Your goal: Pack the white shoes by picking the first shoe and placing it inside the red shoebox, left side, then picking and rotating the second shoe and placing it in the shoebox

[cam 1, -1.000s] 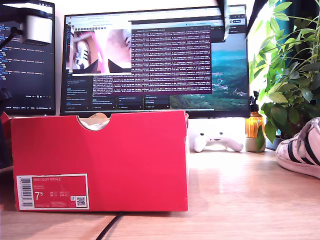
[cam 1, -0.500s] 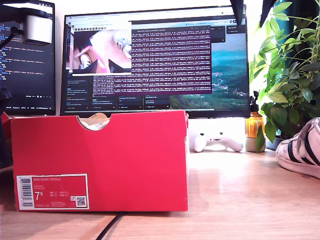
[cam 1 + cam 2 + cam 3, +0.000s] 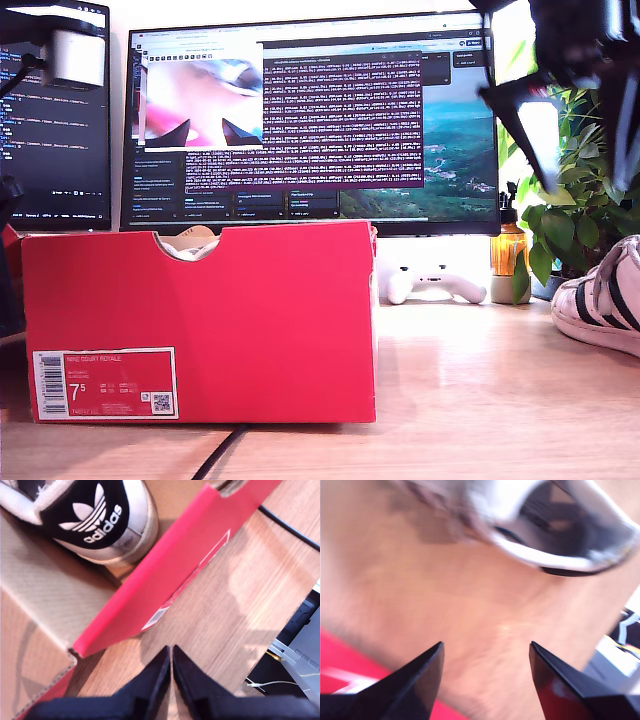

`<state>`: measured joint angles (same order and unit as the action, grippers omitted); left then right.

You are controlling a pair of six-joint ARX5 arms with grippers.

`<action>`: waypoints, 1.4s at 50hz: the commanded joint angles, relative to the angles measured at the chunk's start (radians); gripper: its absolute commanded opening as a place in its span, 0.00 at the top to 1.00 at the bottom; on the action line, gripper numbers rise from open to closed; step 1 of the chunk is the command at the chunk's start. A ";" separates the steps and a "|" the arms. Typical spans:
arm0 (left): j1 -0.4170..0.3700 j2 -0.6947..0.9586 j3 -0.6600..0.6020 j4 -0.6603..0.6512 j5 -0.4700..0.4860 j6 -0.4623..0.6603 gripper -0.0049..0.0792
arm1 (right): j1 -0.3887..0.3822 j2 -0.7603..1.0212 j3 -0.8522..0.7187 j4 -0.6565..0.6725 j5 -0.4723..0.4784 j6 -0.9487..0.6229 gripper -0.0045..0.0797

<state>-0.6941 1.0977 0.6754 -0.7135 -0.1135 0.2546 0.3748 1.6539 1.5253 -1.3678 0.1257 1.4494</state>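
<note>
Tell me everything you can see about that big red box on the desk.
The red shoebox looks like bright red cardboard with a plain brown inside, standing lidless on the wooden desk at the exterior view's left, before the monitors. Its top edge has a half-round notch, and a white barcode label marked 7.5 sits low on its end. The first wrist view shows a white shoe with a black heel tab lying inside. No hand touches the box.

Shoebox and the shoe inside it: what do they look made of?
The shoebox looks like cardboard: matte red outside, raw brown ribbed board inside. The shoe looks like smooth white leather or a synthetic, with a black heel tab and rubbery off-white sole edge.
</note>
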 commanded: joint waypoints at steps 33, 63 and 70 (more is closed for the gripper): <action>-0.005 0.011 -0.006 0.006 0.001 0.007 0.96 | -0.071 -0.389 -0.333 -0.001 0.004 0.142 0.36; -0.005 0.011 -0.006 0.006 0.001 0.007 0.96 | -0.195 -0.434 -0.398 0.037 0.006 0.143 0.40; -0.005 0.011 -0.006 0.006 0.001 0.007 0.96 | -0.227 -0.433 -0.398 0.062 0.002 0.122 0.40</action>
<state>-0.6941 1.0977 0.6754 -0.7132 -0.1135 0.2546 0.1585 1.2148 1.1481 -1.3106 0.1291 1.5810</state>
